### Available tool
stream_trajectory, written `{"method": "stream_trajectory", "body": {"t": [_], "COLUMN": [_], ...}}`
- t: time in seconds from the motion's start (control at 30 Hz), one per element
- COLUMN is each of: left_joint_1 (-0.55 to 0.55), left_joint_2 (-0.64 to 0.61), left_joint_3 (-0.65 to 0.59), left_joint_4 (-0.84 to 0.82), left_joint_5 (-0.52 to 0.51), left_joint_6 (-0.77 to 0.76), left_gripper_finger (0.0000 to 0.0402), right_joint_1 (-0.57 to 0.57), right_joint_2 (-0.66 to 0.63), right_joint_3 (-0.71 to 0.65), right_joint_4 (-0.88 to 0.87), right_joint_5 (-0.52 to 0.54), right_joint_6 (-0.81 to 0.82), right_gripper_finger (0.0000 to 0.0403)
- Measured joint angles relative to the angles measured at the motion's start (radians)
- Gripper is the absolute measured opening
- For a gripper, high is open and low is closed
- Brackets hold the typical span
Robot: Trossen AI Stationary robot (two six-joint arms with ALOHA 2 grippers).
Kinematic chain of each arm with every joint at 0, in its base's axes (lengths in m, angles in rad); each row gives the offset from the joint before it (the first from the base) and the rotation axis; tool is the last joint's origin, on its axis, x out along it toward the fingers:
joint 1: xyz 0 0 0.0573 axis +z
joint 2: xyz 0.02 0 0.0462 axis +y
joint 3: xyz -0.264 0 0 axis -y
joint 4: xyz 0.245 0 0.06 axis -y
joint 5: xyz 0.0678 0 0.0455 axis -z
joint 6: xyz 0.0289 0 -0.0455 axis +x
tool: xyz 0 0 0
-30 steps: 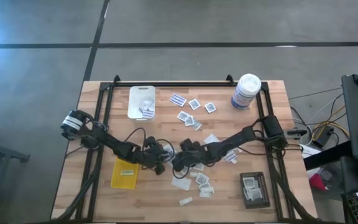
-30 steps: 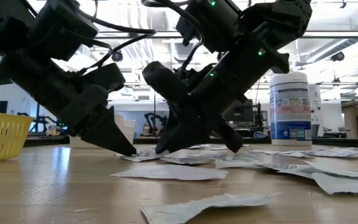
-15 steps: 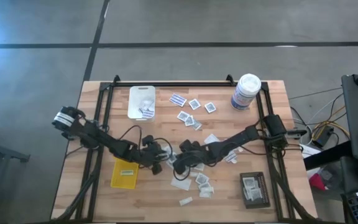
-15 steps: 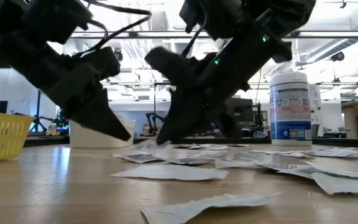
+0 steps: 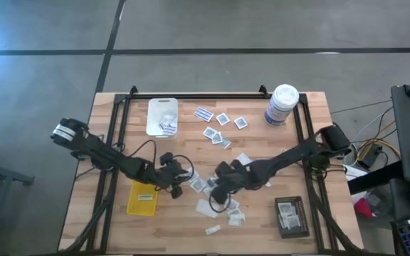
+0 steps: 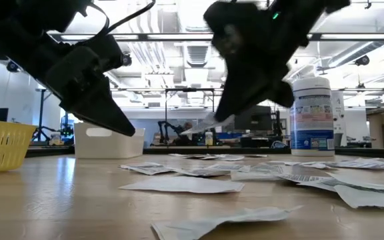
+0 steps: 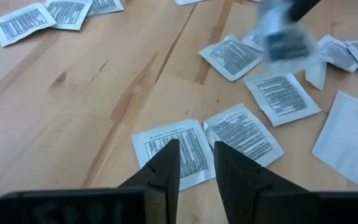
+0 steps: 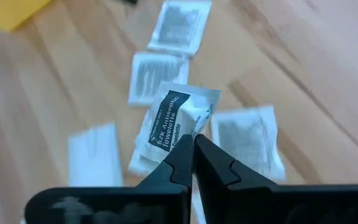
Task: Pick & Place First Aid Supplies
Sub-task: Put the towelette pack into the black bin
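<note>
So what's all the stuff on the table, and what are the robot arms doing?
Packets: dozens, white with grey or blue-striped print, scattered over the table's middle.
Held packet: one, white with a dark band, in the right gripper.
Canister: one, white with a blue label, far right corner.
White tray: one, far left, packets inside.
Yellow tray: one, near left.
Black tray: one, near right, packets inside.
Table: one, pale wood.
Left gripper: dark, jaws open, above loose packets.
Right gripper: dark, jaws shut on the held packet.

White packet point(image 8: 178, 119) with dark printed band; yellow tray point(image 5: 142, 198).
</note>
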Motion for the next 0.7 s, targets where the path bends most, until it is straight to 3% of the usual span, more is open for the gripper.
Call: {"method": "stream_trajectory", "body": {"t": [0.7], "left_joint_1": [-0.003], "left_joint_2": [-0.004], "left_joint_3": [0.0], "left_joint_4": [-0.024], "left_joint_5": [-0.004], "left_joint_6": [-0.005], "left_gripper_finger": [0.0094], "right_joint_1": [0.259], "right_joint_2": [-0.269], "right_joint_3": [0.0], "right_joint_4": [-0.544], "right_joint_5": [-0.069], "right_joint_6": [0.188], "right_gripper_finger": [0.0008]}}
